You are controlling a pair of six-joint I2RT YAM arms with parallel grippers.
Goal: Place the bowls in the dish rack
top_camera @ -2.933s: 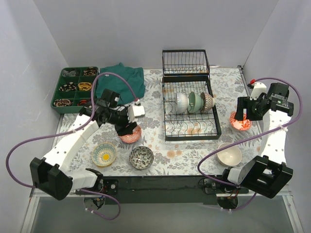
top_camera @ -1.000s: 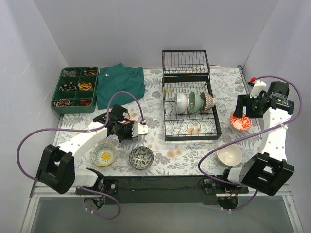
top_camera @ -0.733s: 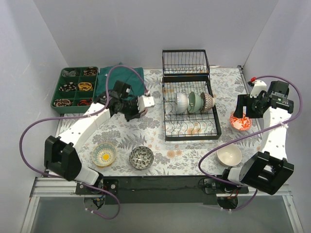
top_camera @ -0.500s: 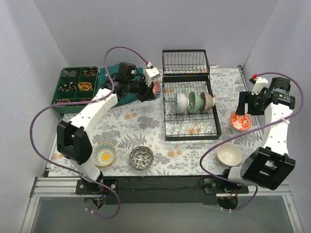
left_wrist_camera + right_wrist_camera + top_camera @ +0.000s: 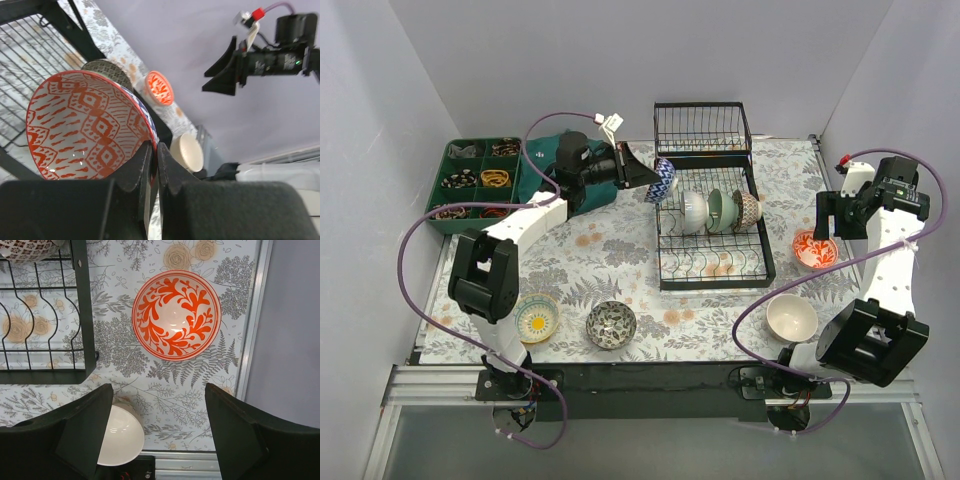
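Note:
My left gripper (image 5: 647, 176) is shut on the rim of a red-patterned bowl (image 5: 663, 182), held tilted in the air at the far left corner of the black wire dish rack (image 5: 660, 245). In the left wrist view the fingertips (image 5: 154, 150) pinch that bowl (image 5: 85, 125) at its edge. Three bowls stand on edge in the rack: white (image 5: 694, 212), pale green (image 5: 720, 210), brown-patterned (image 5: 747, 208). My right gripper (image 5: 157, 390) hangs open above the mat, just near of a red-orange bowl (image 5: 176, 315), touching nothing. A cream bowl (image 5: 791, 318), a yellow-sun bowl (image 5: 535, 316) and a black-white bowl (image 5: 611, 323) sit on the mat.
A green compartment tray (image 5: 475, 180) stands at the back left with a teal cloth (image 5: 548, 152) beside it, partly under my left arm. The rack's smaller basket section (image 5: 702, 128) lies behind the main rack. Grey walls close in on three sides.
My left arm lifted the red-patterned bowl off the mat at the front left and swung it back and right to the rack's far left corner. The right gripper shifted slightly sideways over the red-orange bowl.

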